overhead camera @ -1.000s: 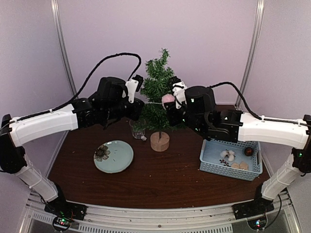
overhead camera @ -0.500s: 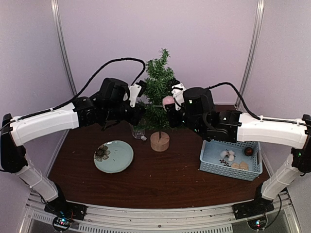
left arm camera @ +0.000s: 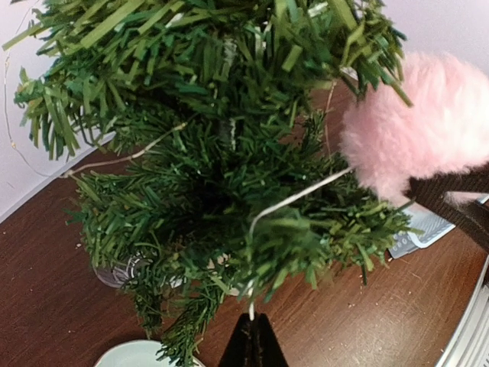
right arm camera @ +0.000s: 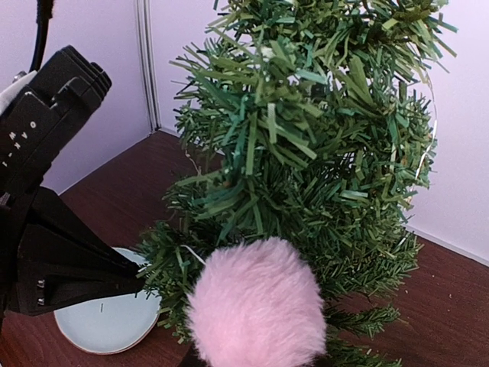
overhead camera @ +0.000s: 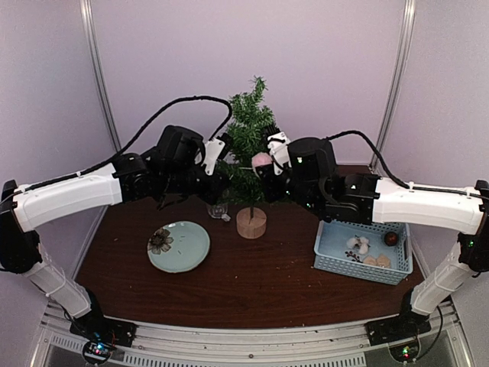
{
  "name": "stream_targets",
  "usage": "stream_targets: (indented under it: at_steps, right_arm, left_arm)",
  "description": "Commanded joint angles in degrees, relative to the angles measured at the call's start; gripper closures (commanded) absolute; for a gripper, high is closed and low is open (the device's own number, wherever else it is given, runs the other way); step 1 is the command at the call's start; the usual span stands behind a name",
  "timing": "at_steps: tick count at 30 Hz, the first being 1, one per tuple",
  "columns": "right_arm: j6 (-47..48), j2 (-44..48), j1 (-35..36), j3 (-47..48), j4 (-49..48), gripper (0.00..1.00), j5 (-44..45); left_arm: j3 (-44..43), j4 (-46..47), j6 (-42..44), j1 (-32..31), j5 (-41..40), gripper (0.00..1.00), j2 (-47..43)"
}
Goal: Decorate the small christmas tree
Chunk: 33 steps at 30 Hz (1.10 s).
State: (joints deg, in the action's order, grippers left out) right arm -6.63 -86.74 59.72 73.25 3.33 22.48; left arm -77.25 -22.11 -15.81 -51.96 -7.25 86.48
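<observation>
The small christmas tree (overhead camera: 248,141) stands on its round wooden base (overhead camera: 251,222) at the back middle of the table. My right gripper (overhead camera: 265,166) is shut on a fluffy pink pompom (overhead camera: 262,160), pressed against the tree's right side at mid height. The pompom (right arm camera: 256,306) fills the lower part of the right wrist view and hides my fingers. A thin white string (left arm camera: 294,200) runs from the pompom (left arm camera: 420,126) over a branch (left arm camera: 306,237). My left gripper (left arm camera: 254,323) is shut on the string's end, low on the tree's left side (overhead camera: 221,177).
A drinking glass (overhead camera: 218,207) stands just left of the tree base. A pale green plate (overhead camera: 179,246) with a dark flower lies front left. A blue basket (overhead camera: 359,269) at the right holds white and brown ornaments.
My left gripper has moved slightly down at the tree's left side. My right gripper has barely moved with the pompom.
</observation>
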Motion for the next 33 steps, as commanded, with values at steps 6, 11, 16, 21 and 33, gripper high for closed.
stream_targets:
  at_steps: [6, 11, 16, 21, 33]
  right_arm:
    - [0.39, -0.90, 0.40, 1.06, -1.13, 1.00, -1.84]
    - [0.02, -1.19, 0.56, 1.09, -1.14, 1.00, -2.09]
    - [-0.46, -1.28, 0.72, 1.01, -1.49, 1.00, -1.88]
    - [-0.81, -1.33, 0.73, 0.93, -1.49, 1.00, -1.36]
    - [-0.67, -0.89, 0.76, 0.22, -1.51, 1.00, -0.38]
  left_arm:
    - [-0.91, -1.93, -1.17, -2.41, 0.57, 1.00, -1.17]
    - [-4.07, -2.07, -1.61, -4.01, 0.74, 1.00, 0.25]
    - [-6.17, -0.40, -3.61, -4.23, 1.67, 1.00, 1.45]
    - [-8.26, 0.92, -6.22, -4.28, 3.88, 1.00, 3.67]
    - [-15.07, -0.94, -10.56, -3.70, 2.85, 1.00, 6.86]
